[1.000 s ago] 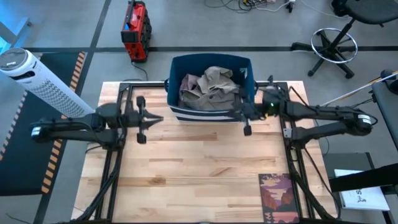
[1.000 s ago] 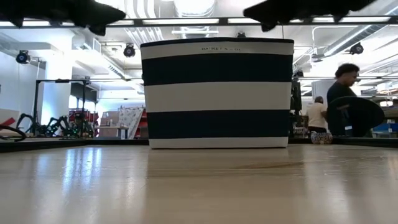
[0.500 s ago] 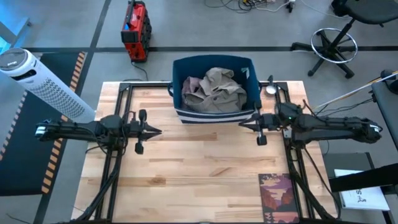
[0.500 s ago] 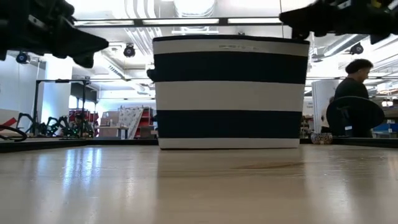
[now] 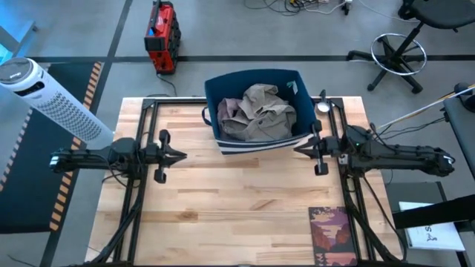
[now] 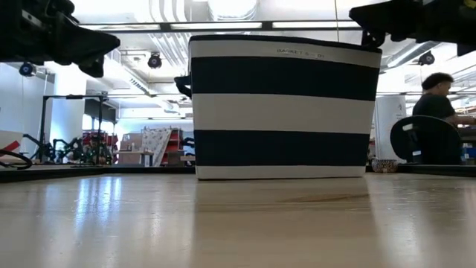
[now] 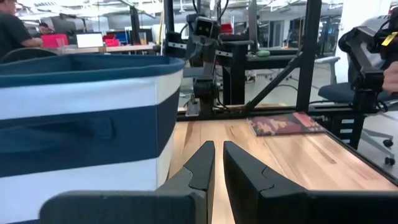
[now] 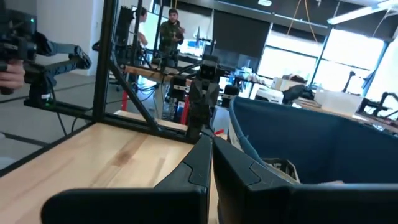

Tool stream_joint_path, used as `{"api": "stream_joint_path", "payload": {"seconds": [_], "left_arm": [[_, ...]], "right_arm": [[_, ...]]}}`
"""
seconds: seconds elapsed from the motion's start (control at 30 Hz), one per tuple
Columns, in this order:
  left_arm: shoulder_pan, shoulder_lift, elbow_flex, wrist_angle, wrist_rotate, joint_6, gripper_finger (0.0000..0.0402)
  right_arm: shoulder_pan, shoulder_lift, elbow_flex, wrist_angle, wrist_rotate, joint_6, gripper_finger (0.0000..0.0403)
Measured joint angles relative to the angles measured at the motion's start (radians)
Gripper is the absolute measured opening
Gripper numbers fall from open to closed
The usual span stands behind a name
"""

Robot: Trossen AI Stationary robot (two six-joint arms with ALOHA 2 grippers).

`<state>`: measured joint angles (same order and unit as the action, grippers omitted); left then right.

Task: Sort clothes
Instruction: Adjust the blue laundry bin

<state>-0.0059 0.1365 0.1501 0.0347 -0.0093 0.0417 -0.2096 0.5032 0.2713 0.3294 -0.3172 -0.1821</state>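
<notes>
A navy blue bin with white stripes (image 5: 260, 141) stands at the table's far middle, turned slightly askew. The clothes (image 5: 256, 111) lie heaped inside it, with khaki fabric on top. My left gripper (image 5: 182, 156) is shut and points level toward the table's right, left of the bin (image 7: 81, 124) and apart from it. My right gripper (image 5: 296, 150) is shut and points level toward the left, just off the bin's near right corner (image 8: 249, 146). In the low view both arms hang above the tabletop at either side of the bin (image 6: 286, 112). My right gripper stands right beside the bin's near right corner (image 5: 308, 141). I cannot tell whether it touches the wall. My left gripper touches nothing.
A dark red patterned booklet (image 5: 332, 233) lies flat at the table's near right corner. Black frame rails (image 5: 141, 185) run along the left and right sides. The wood in the middle and near part (image 5: 237, 200) is bare. A white tower fan (image 5: 44, 93) stands beside the table's left.
Both grippers have sunk and drawn back, the left toward the near left, the right toward the right and near edge, staying shut. The bin has slid a little toward the table's right and turned, so its near wall now slants.
</notes>
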Motion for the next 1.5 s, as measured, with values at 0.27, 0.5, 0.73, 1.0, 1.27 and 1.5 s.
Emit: {"api": "stream_joint_path", "payload": {"seconds": [0.27, 0.5, 0.73, 1.0, 1.27, 1.5], "left_arm": [[0.0, -0.015, 0.02, 0.0, 0.001, -0.002, 0.002], [0.0, -0.002, 0.112, -0.09, 0.001, 0.027, 0.002], [0.0, 0.0, 0.151, -0.144, 0.002, 0.027, 0.002], [0.0, 0.001, 0.1, -0.149, 0.002, -0.01, 0.002], [0.0, 0.032, 0.062, -0.135, -0.022, -0.046, 0.002], [0.0, 0.077, 0.062, -0.108, -0.035, -0.051, 0.002]], "right_arm": [[0.0, 0.013, 0.073, -0.048, -0.024, 0.063, 0.0], [0.0, 0.012, 0.153, -0.135, -0.023, 0.06, 0.0], [0.001, 0.001, 0.189, -0.215, -0.058, 0.02, 0.0], [0.042, 0.001, 0.107, -0.21, -0.072, 0.022, 0.0], [0.128, 0.051, 0.062, -0.147, 0.101, -0.017, 0.0], [0.249, 0.105, 0.192, -0.308, 0.341, -0.052, 0.0]]}}
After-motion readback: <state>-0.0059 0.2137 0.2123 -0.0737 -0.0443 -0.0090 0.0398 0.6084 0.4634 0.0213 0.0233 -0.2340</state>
